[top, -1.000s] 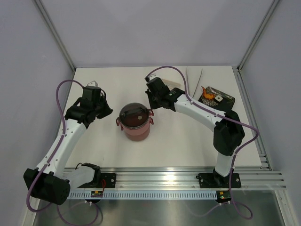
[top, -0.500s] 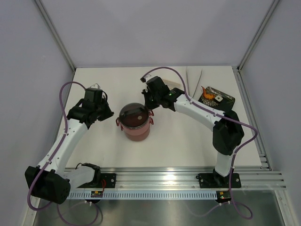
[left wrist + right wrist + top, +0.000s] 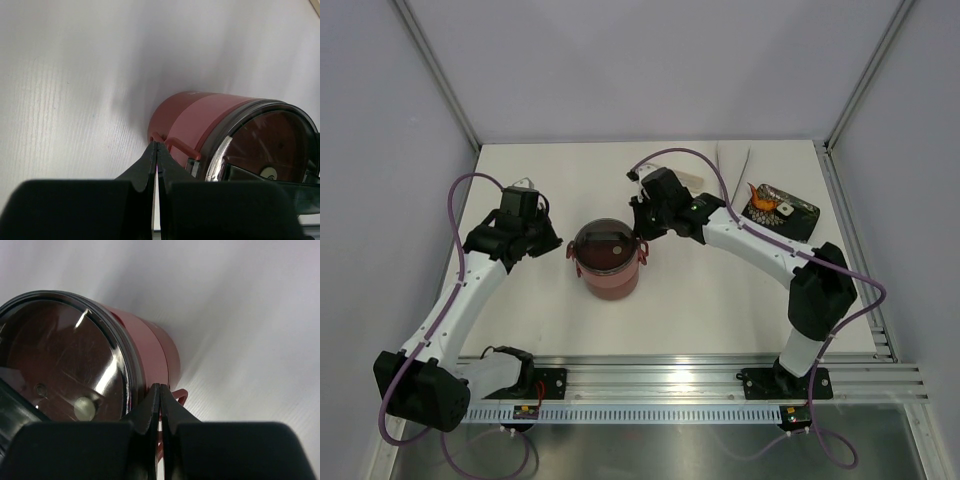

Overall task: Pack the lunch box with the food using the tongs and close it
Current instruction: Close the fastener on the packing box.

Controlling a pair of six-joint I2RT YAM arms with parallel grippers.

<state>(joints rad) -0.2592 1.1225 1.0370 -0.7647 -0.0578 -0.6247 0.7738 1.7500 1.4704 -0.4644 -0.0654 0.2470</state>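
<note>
Lunch box (image 3: 610,278) stands shut in the middle of the desk (image 3: 720,300), bowls stacked and the grey lid on top. It sits in the same place as a second ago.

On its left, the left end effector (image 3: 557,242) is pressed together. It is about as close to the box as a second ago. In the left wrist view its tips (image 3: 156,146) are right at the red latch (image 3: 176,145) on that side.

On the right of the box, the right end effector (image 3: 641,228) is pressed together too. That arm's elbow has swung out to the right. In the right wrist view its tips (image 3: 159,389) sit against the box wall, just by the other red latch (image 3: 180,396).

Farther right, at the back, lie the tongs (image 3: 721,165), partly under the arm's purple cable (image 3: 690,152). Next to them is the black tray (image 3: 802,216) with the orange food (image 3: 763,198) on it.
</note>
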